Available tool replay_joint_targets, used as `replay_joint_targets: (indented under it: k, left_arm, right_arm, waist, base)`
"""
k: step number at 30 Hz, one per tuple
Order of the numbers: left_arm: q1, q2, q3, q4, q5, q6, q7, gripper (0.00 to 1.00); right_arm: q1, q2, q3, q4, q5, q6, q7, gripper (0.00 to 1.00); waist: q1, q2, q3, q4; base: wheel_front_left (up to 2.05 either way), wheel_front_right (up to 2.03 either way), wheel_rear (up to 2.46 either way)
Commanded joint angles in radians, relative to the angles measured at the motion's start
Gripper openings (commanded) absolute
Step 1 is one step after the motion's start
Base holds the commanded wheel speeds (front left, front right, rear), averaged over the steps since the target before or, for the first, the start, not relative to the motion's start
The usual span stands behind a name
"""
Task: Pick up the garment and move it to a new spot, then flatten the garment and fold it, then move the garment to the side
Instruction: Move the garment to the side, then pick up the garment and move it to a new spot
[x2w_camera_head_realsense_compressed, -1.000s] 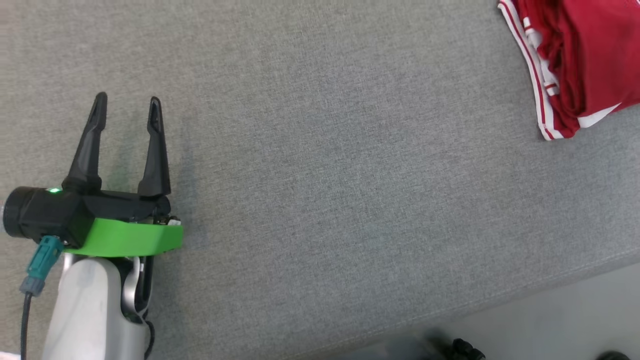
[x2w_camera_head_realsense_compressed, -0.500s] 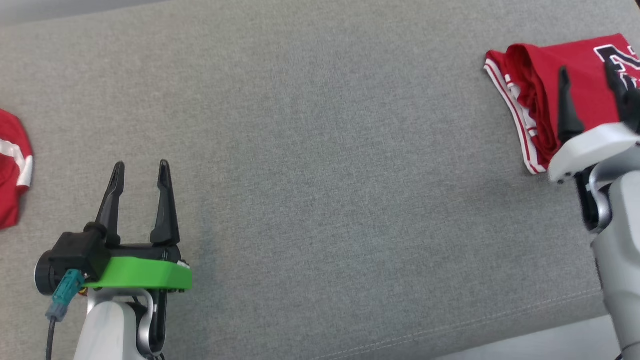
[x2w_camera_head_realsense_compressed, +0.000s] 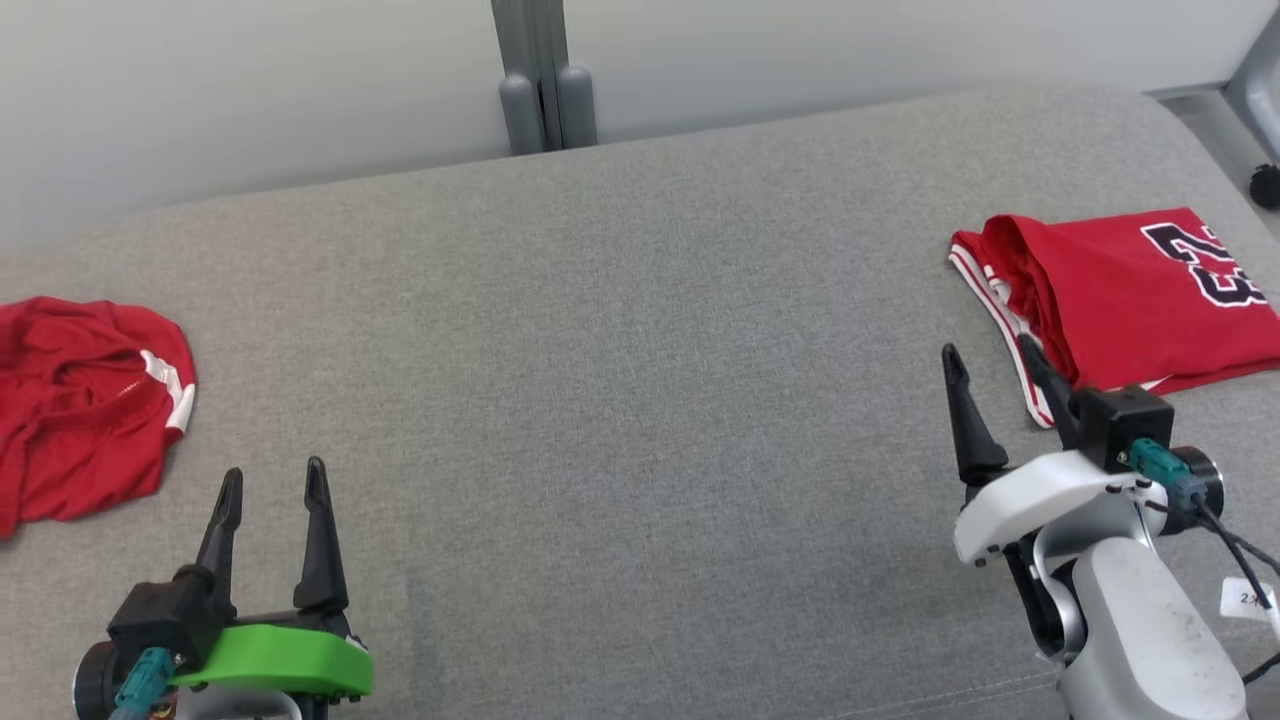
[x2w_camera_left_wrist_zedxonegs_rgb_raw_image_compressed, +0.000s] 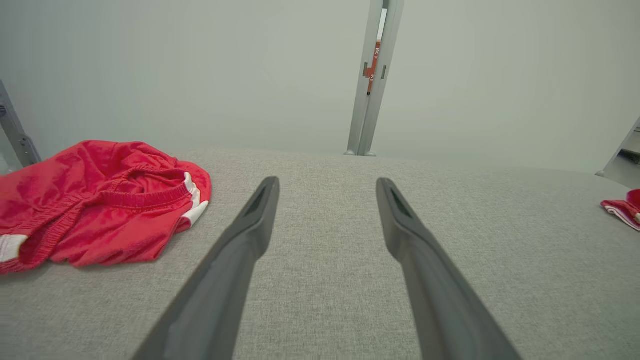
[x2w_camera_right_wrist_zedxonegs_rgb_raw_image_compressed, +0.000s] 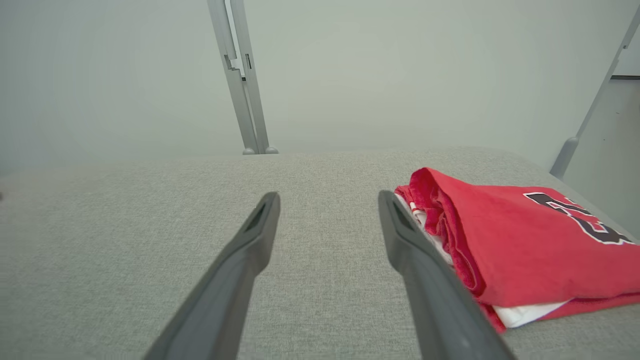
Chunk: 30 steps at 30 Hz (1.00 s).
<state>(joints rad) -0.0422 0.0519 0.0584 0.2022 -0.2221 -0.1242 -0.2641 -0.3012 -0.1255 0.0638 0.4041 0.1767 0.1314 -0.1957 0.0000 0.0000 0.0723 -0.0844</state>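
Head cam has tilted up vs 1 s ago; the things themselves didn't move. Crumpled red shorts w/ white trim (x2w_camera_head_realsense_compressed: 80, 410) lie far left on the grey fabric surface (x2w_camera_head_realsense_compressed: 640, 350). Folded red numbered jersey (x2w_camera_head_realsense_compressed: 1130, 290) sits at the right edge. Left tool (x2w_camera_head_realsense_compressed: 274, 470) and right tool (x2w_camera_head_realsense_compressed: 988, 347) are both spread wide and empty. Prob. jersey done, shorts next.
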Motion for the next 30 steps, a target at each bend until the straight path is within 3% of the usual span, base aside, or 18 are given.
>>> replay_joint_targets:
  k: [1,10,30]
  left_arm:
    - [0.024,-0.001,-0.002,-0.002,0.009,0.002,0.000,1.00]
    - [0.052,-0.001,-0.010,0.016,-0.012,0.011,0.000,1.00]
    - [0.044,-0.001,-0.004,0.023,-0.013,0.012,0.000,1.00]
  right_arm:
    - [0.030,0.003,0.005,-0.008,-0.006,-0.001,-0.005,1.00]
    - [0.102,0.019,0.030,-0.041,0.011,-0.001,-0.019,1.00]
    - [0.069,0.023,0.011,-0.015,0.006,-0.001,-0.012,1.00]
  waist:
    - [0.0000,0.0000,-0.060,0.018]
    - [0.0000,0.0000,-0.065,0.033]
    - [0.0000,0.0000,-0.067,0.083]
  base:
    - [0.00,0.00,0.00]
    - [0.00,0.00,0.00]
    - [0.00,0.00,0.00]
